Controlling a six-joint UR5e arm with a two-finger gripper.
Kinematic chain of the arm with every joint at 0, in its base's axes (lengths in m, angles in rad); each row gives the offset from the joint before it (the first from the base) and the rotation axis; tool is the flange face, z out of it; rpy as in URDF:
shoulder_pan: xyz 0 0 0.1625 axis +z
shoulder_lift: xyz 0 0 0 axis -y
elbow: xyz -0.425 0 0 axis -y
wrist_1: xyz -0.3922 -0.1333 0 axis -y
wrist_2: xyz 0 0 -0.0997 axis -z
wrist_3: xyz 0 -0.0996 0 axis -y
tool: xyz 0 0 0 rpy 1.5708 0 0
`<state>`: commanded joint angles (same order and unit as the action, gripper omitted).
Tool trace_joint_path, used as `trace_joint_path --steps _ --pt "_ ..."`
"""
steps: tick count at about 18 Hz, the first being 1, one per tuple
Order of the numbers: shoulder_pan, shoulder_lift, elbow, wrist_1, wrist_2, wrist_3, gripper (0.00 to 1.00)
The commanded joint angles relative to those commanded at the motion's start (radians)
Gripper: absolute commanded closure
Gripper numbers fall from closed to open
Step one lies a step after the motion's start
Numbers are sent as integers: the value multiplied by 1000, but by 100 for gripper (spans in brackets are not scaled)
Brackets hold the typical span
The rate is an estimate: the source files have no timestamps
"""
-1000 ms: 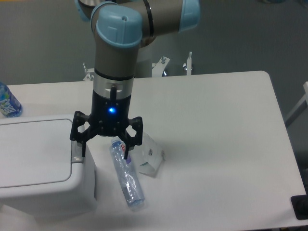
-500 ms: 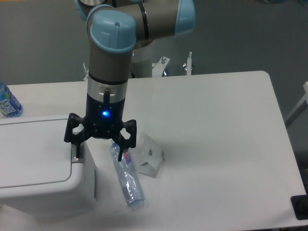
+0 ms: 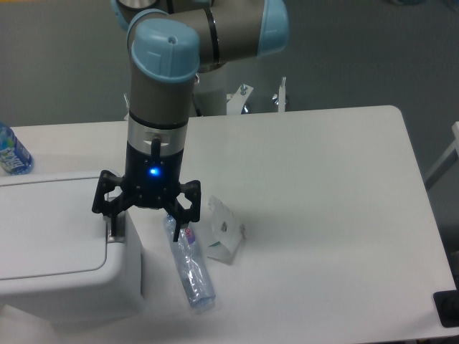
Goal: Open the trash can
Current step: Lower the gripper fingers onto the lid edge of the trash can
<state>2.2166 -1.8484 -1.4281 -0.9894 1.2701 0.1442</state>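
Pincer (image 3: 145, 226) spread wide, one finger at trash can (image 3: 57, 244) latch.

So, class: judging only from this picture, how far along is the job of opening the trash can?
Done: the open gripper is positioned over the trash can's right edge. In hand: one finger is right at the grey latch; contact is unclear. Left: pressing it, since the lid lies flat and closed.

Trash can (image 3: 50, 236) cut off left; latch seemingly hidden behind finger.

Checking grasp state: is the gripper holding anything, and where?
Nothing held. The gripper is open, one finger over the trash can latch edge, the other near the lying bottle.
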Motion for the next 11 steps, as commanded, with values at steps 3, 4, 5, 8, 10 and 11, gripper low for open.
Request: trace_joint_path --steps 3,4,5,8,10,11 --pt "0 0 0 0 -2 6 0" --pt "0 -3 0 0 -2 6 0" --pt "0 -5 0 0 -2 6 0" --pt "0 -5 0 0 -2 6 0" --pt "0 -5 2 0 -2 8 0" --pt "0 -3 2 0 -2 12 0"
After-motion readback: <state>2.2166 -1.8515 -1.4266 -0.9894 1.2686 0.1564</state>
